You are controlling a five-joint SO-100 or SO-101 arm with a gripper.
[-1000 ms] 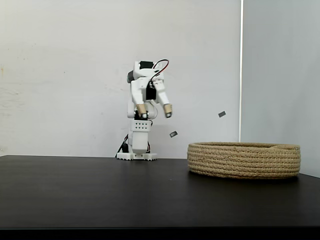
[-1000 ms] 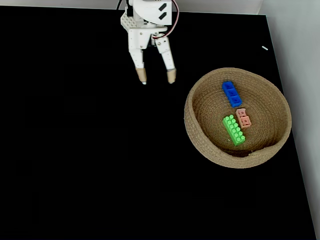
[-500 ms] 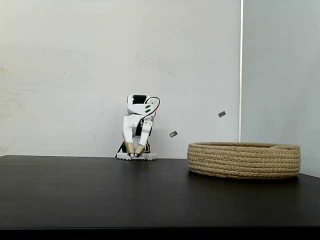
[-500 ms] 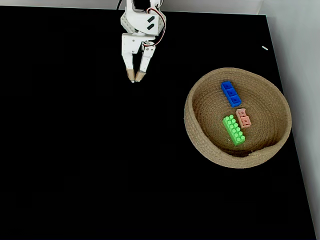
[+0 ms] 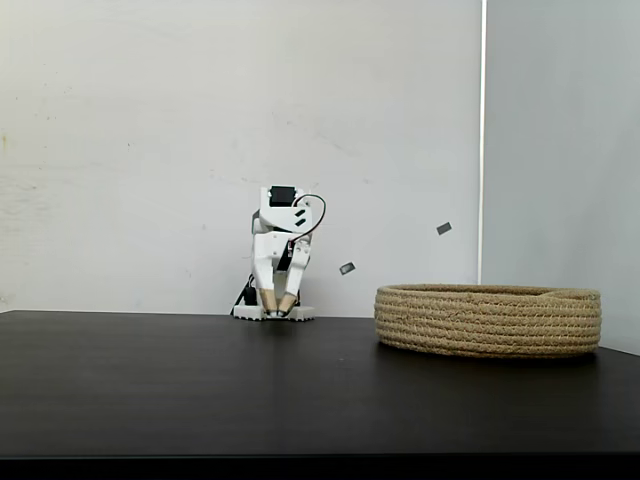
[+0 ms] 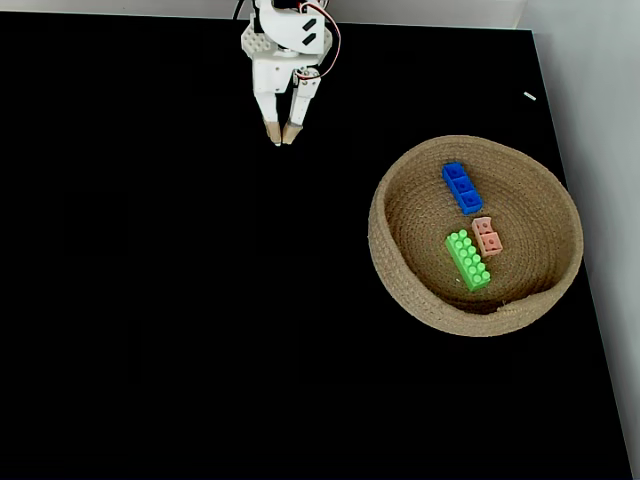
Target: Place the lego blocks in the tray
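Rope tray (image 6: 420, 300) holding blue, pink, green lego blocks (image 6: 468, 258), well apart from gripper (image 6: 282, 137), jaws nearly closed, empty

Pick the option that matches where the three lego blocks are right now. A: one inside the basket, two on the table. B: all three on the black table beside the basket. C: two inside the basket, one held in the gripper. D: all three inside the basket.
D: in the fixed view from above, the blue block, the pink block and the green block all lie inside the basket.

Blue brick (image 6: 462, 187), pink brick (image 6: 487, 237) and green brick (image 6: 467, 259) lie inside the rope tray (image 6: 400, 262).
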